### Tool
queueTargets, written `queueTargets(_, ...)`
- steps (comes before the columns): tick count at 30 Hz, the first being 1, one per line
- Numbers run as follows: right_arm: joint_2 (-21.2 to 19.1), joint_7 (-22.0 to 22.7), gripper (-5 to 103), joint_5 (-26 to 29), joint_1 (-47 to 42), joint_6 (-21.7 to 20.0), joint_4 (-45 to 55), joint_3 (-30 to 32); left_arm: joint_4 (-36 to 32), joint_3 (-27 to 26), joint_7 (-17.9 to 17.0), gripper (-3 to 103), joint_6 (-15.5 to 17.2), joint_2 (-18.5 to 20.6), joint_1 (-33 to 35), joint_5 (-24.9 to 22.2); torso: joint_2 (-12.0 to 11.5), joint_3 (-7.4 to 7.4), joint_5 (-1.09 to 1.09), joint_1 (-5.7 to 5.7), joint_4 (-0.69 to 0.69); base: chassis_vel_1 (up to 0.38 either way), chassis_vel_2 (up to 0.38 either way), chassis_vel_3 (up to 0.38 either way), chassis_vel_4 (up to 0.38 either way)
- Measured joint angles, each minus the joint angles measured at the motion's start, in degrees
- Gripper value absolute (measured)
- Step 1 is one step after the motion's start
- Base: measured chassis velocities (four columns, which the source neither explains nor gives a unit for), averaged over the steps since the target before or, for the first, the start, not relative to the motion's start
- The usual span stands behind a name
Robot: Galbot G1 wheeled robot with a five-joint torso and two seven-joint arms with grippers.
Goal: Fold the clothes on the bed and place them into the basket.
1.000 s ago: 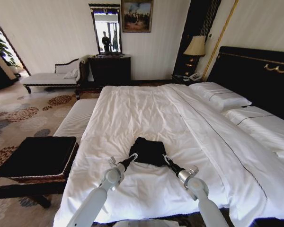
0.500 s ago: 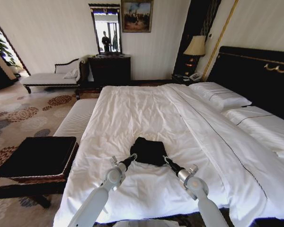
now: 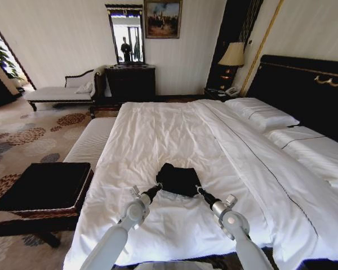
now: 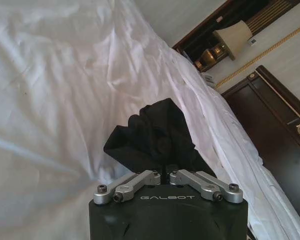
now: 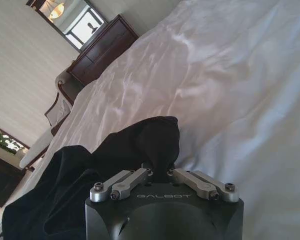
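The clothes [image 3: 177, 179], a black T-shirt bunched into a small dark bundle, lie on the white duvet of the bed [image 3: 174, 129] near its front edge. My left gripper [image 3: 158, 187] is shut on the bundle's near left edge. At the near right edge, my right gripper [image 3: 199, 189] is shut on it too. In the left wrist view the black fabric [image 4: 155, 137] rises from the closed left gripper [image 4: 164, 172]. The right wrist view has the fabric [image 5: 140, 145] pinched in the right gripper [image 5: 158, 170]. The basket [image 3: 45, 184], brown wicker with a black top, stands on a dark wooden bench left of the bed.
A long white-cushioned bench [image 3: 93, 140] runs along the bed's left side, beyond the basket. Pillows [image 3: 262, 115] and the black headboard [image 3: 304, 84] are at the right. A chaise [image 3: 62, 93], a dark dresser [image 3: 130, 81] and a lamp [image 3: 232, 55] line the far wall. Patterned carpet lies to the left.
Both grippers have closed and risen a little, now holding the black bundle, which has shifted only slightly on the duvet.
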Motion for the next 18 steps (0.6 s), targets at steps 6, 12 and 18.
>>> queueTargets(6,0.27,-0.06,5,-4.69,-1.77,1.22,3.30,-0.72,-6.11,-2.96,1.45,3,-0.42,3.09,5.34,3.62,0.00,0.00,0.00,0.00,0.01,0.000,0.000,0.000,0.000)
queueTargets(12,1.44,0.27,5,-7.68,-3.40,1.48,5.81,-0.97,-11.40,-4.92,1.42,3,-0.70,5.37,9.47,5.63,0.00,0.00,0.00,0.00,-0.01,0.000,0.000,0.000,0.000)
queueTargets(18,2.10,0.27,5,-9.46,-4.74,1.47,6.62,-1.32,-13.20,-6.06,1.13,3,-0.72,6.26,10.94,5.83,0.00,0.00,0.01,0.00,0.00,0.077,0.069,-0.063,-0.078)
